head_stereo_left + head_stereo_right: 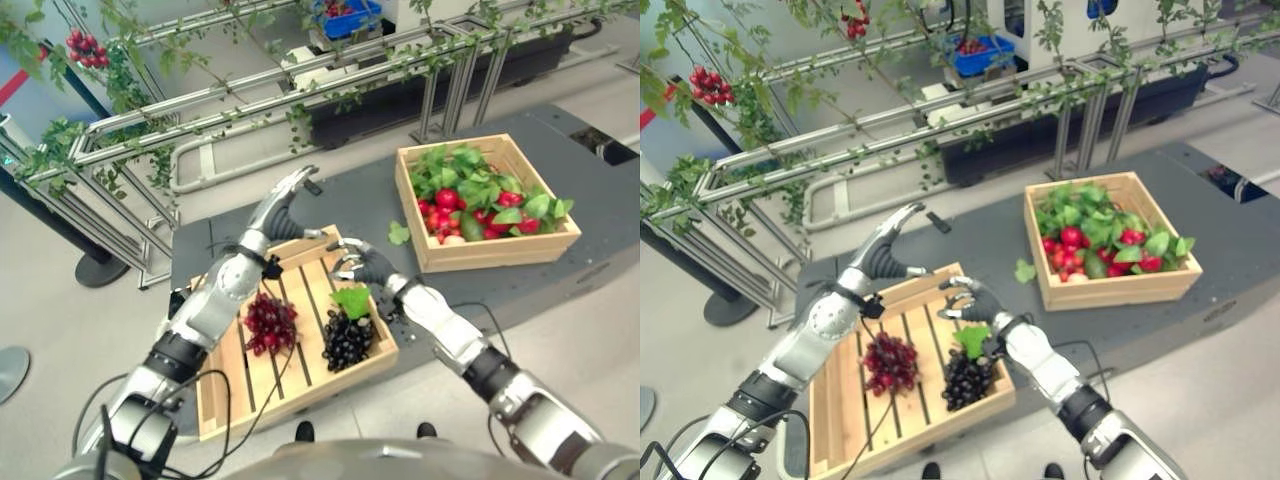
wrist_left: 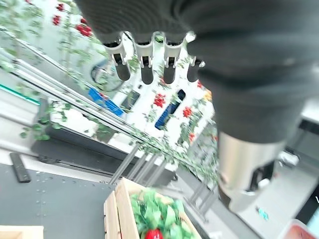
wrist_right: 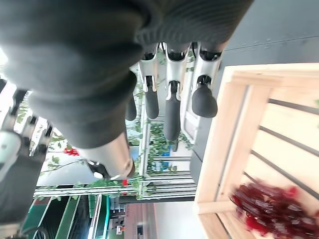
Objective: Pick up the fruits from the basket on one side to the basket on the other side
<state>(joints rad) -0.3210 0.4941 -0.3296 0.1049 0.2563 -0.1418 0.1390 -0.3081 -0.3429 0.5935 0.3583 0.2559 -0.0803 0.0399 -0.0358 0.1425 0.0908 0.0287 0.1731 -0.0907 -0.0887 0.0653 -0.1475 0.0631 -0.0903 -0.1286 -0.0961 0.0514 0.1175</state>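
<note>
The near slatted crate [image 1: 215, 405] sits at the front edge of the dark platform [image 1: 600, 200] and holds two fruits: a bunch of red grapes [image 1: 270, 322] toward the robot's left and a bunch of dark grapes [image 1: 347, 338] with a green leaf toward its right; the far crate [image 1: 488, 254], already filled with red fruit and green leaves, stands well apart to the right; the right hand [image 1: 356, 264] hovers above the far rim of the near crate, just beyond the dark grapes, with fingers loosely curled and nothing between them; the left hand [image 1: 283, 203] is raised over the platform past the crate's back edge, fingers extended and empty; neither bunch is touched. Probable faults from this state: the right hand appears set beyond the dark bunch, so closing there risks catching the crate wall or the leaf rather than the stem; a grape bunch is soft and irregular, so a shallow pinch may strip single berries or let the bunch swing and drop during the long carry to the far crate; the far crate is heaped, so a release may roll off onto the platform; the near crate looks to overhang the platform edge, so a downward push could tip it.
</note>
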